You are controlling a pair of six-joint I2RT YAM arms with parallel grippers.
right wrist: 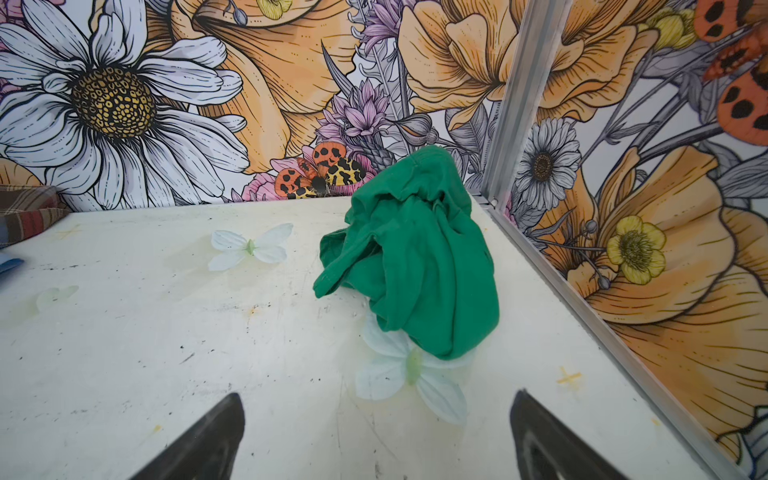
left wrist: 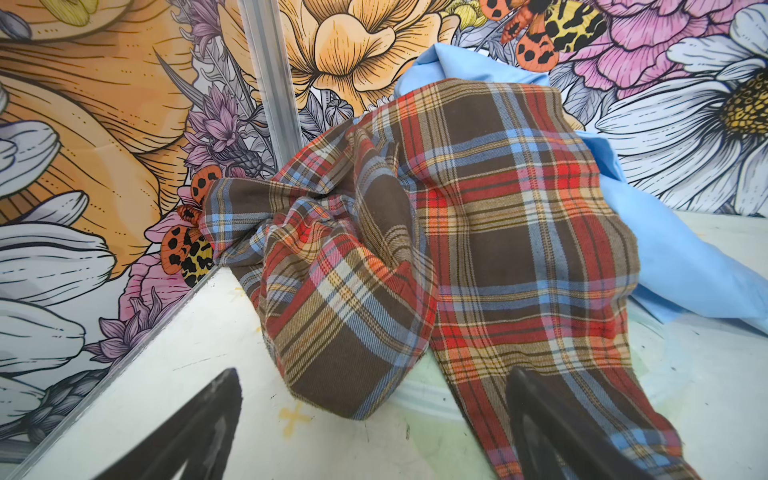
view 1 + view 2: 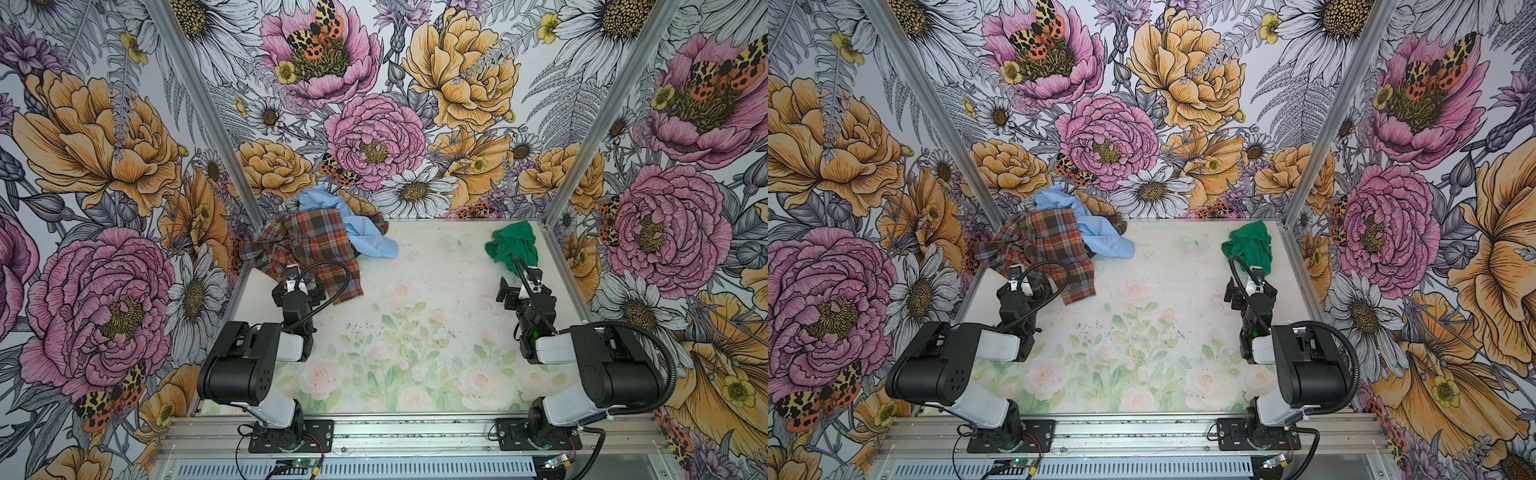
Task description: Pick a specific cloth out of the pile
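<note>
L end effector point(image 2: 374, 372) open; scuffed tbl point(image 1: 166, 353), floral walls point(image 3: 104, 145).

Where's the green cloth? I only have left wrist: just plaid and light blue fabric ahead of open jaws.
Observer: The green cloth sits alone in the far right corner of the table, apart from the pile.
Operator: Right arm on it?
Observer: No. The right gripper is open and empty, pointed at the cloth but short of it.
Operator: Anything under it?
Observer: Its near edge overlaps a pale butterfly shape lying flat on the table.
</note>
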